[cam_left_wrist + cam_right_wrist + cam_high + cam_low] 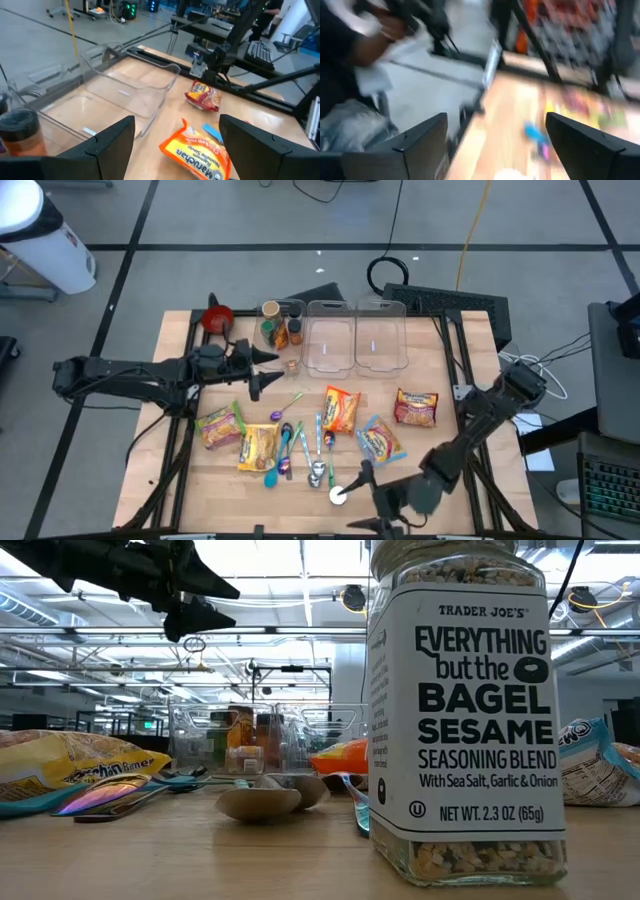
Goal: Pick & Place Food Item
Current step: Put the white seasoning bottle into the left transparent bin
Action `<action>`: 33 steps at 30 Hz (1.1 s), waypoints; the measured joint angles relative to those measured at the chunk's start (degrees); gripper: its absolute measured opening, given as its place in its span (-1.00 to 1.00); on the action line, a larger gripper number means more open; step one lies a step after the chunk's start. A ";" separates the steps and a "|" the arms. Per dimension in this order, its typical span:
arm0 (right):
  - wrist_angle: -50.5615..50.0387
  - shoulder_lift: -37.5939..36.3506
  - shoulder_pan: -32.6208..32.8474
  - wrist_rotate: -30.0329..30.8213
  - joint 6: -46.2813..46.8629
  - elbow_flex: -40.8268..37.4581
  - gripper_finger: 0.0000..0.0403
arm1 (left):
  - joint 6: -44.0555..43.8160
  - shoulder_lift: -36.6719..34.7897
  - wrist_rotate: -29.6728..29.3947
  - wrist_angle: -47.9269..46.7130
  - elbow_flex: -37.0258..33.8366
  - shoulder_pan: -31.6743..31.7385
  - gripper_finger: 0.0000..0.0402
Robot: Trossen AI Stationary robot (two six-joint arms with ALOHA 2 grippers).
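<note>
Several ramen packets lie flat on the wooden table (450, 480): yellow ones (220, 427) (258, 447), an orange one (341, 408) (200, 155), a blue one (380, 440) and a red one (416, 408) (202, 95). My left gripper (265, 372) (175, 150) hangs open in the air above the table's left half, between the spice jars and the packets, with nothing between its fingers. Near the front edge my right gripper (366, 472) (492, 145) is open and empty, just beside the white-lidded seasoning jar (338, 496) (460, 710), which stands upright on the table.
Two clear plastic bins (328, 335) (380, 335) stand at the back middle, with spice jars (270, 325) (295, 330) to their left and a red bowl (218, 317) at the back left corner. Coloured spoons (300, 445) lie between the packets. A person is partly visible beside the table in the right wrist view.
</note>
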 joint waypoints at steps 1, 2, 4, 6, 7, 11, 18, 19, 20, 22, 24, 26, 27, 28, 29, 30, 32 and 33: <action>-2.96 0.32 0.57 2.43 4.23 0.25 0.67 | 0.00 0.00 0.00 -0.36 0.00 -0.37 0.48; -5.76 0.69 1.29 4.50 8.36 0.11 0.67 | 0.00 0.00 0.01 -0.57 0.00 -0.82 0.48; -9.82 1.43 2.75 6.91 15.76 -0.85 0.66 | 0.00 0.00 0.08 -0.80 0.00 -1.41 0.48; -10.57 2.74 3.51 7.05 21.82 -1.80 0.63 | -0.08 0.00 0.03 -0.78 0.00 -1.96 0.48; -10.44 3.37 3.77 7.30 23.89 -2.38 0.61 | -0.11 0.00 0.02 -0.78 0.00 -2.19 0.48; -10.42 6.72 4.17 8.35 29.49 -3.99 0.58 | -0.21 0.00 -0.05 -0.54 0.00 -2.99 0.48; -7.78 10.70 0.62 6.17 31.12 -6.64 0.59 | -0.17 0.00 -0.14 0.12 0.00 -3.27 0.48; -6.73 11.17 0.02 4.90 31.02 -6.77 0.59 | -0.17 0.00 -0.15 0.12 0.00 -3.27 0.48; -5.22 11.77 -0.51 3.59 30.49 -6.81 0.59 | -0.17 0.00 -0.16 0.12 0.00 -3.27 0.48; -2.32 12.77 -1.29 1.53 28.86 -6.81 0.59 | -0.15 0.00 -0.16 0.12 0.00 -3.27 0.48; 0.88 13.79 -1.91 -0.50 27.33 -6.85 0.59 | -0.15 0.00 -0.18 0.12 0.00 -3.27 0.48; 3.38 14.93 -2.40 -1.60 26.16 -6.83 0.59 | -0.15 0.00 -0.16 0.10 0.00 -3.27 0.48; 4.22 15.49 -2.56 -2.18 25.30 -6.85 0.59 | -0.15 0.00 -0.17 0.11 0.00 -3.27 0.48; 5.16 16.09 -2.82 -2.30 24.64 -6.85 0.59 | -0.11 0.00 -0.17 0.09 0.00 -3.27 0.48; 5.96 16.64 -3.11 -2.29 24.05 -6.85 0.59 | -0.13 0.00 -0.16 0.06 0.00 -3.27 0.48; 6.25 17.10 -3.46 -2.31 23.80 -6.85 0.59 | -0.13 0.00 -0.16 0.00 0.00 -3.27 0.48; 6.43 18.17 -4.26 -2.37 23.16 -6.85 0.59 | -0.16 0.00 -0.16 -0.02 0.00 -3.27 0.48; 6.81 18.87 -4.66 -2.47 22.66 -6.85 0.59 | -0.22 0.00 -0.16 -0.06 0.00 -3.27 0.48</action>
